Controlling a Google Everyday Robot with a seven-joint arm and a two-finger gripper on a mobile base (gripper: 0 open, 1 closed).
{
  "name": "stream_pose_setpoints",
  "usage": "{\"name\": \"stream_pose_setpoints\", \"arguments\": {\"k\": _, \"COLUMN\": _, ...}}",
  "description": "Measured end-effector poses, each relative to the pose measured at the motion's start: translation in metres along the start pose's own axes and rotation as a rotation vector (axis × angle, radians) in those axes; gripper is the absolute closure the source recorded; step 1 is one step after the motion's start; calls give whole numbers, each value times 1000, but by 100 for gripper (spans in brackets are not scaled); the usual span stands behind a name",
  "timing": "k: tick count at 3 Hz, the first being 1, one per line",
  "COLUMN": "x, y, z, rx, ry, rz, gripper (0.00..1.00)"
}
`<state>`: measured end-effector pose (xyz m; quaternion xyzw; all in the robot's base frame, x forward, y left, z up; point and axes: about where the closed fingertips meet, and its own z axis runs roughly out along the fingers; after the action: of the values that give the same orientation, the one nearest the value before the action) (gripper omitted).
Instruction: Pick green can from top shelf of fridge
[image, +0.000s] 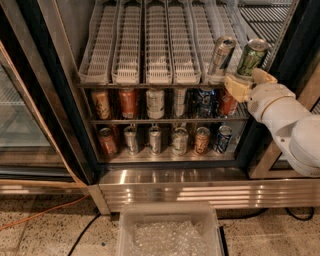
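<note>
Reaching into the open fridge (175, 187) from the right, the white arm places the hand (249, 80) at the base of the green can (251, 56). The hand is part open, not clamped on the can. The green can sits at the right end of the top shelf (160, 45), tilted with its top leaning right, just beside a silver-grey can (221, 54) that leans the same way.

Assessment: the approach is done, with the hand at the target. The can is not yet grasped, and the can is not lifted or drawn clear of the shelf. Grasp, lift and withdrawal remain. The neighbouring can is a risk during extraction.
</note>
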<state>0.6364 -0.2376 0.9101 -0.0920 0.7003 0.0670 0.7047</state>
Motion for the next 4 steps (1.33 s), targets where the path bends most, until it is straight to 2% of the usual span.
{"name": "stream_pose_setpoints", "arguments": {"k": 1, "x": 0, "y": 0, "z": 0, "rx": 0, "ry": 0, "rz": 0, "gripper": 29}}
{"name": "stream_pose_setpoints", "arguments": {"k": 2, "x": -1, "y": -1, "z": 3, "rx": 7, "ry": -5, "rz": -3, "gripper": 33}}
{"name": "stream_pose_setpoints", "arguments": {"k": 4, "x": -8, "y": -14, "z": 25, "rx": 41, "ry": -37, "rz": -40, "gripper": 33}}
